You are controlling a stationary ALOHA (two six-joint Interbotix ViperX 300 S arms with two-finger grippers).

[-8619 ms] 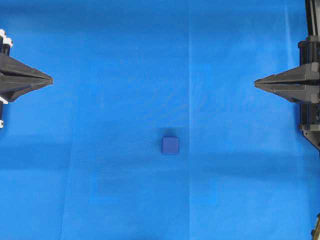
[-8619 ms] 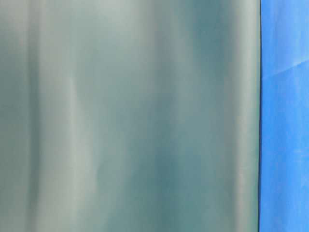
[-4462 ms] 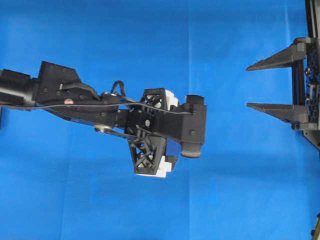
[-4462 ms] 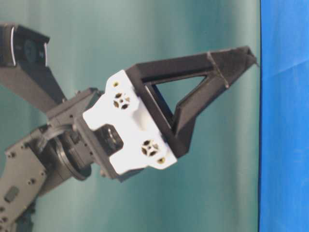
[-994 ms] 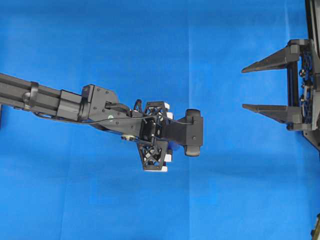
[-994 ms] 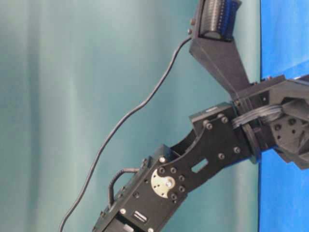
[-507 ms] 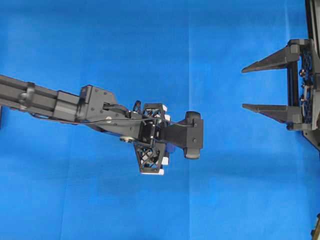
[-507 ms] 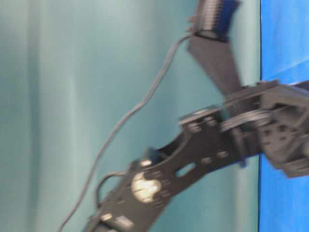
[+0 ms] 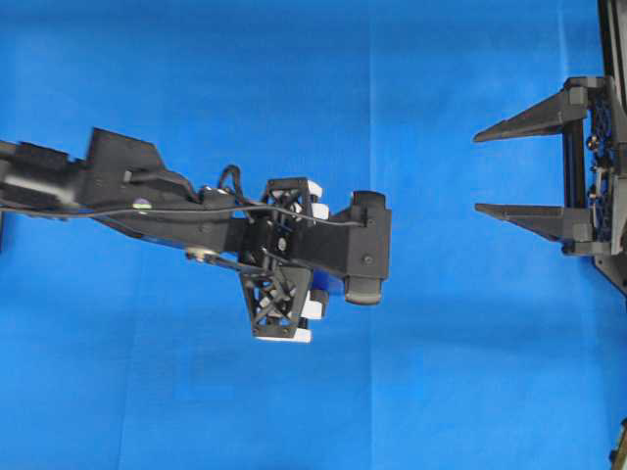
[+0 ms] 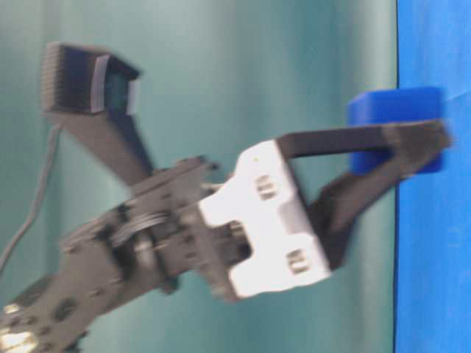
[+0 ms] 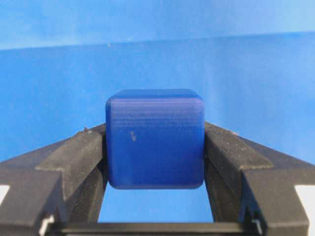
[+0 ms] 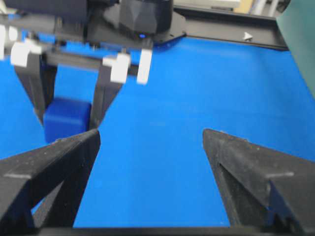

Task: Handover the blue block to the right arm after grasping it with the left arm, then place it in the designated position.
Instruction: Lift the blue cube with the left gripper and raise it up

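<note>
- we see the left arm (image 9: 147,201) reaching in from the left edge of the overhead view to about the middle of the blue cloth (image 9: 441,392) that covers the bench.
- the left claw (image 11: 155,147) is closed on the blue block (image 11: 155,138); in the left wrist view both fingers (image 11: 74,157) press against the block's two sides, and the block fills the gap between them.
- in the table-level view the blue block (image 10: 397,125) sits at the tips of the black fingers, right at the edge of the cloth as seen from that side; whether it clears the cloth we cannot tell from that blurred picture.
- the right claw (image 9: 500,168) sits at the right edge of the overhead view with its two pointed fingers spread wide and nothing between them.
- between the two claws lies an open stretch of bare cloth; the cloth above and below the left arm is also free.
- from the right wrist view the block (image 12: 66,120) shows ahead and to the left, held between the left arm's fingers below the white brackets (image 12: 120,66).
- we can read no writing or labels, and we see no containers.
</note>
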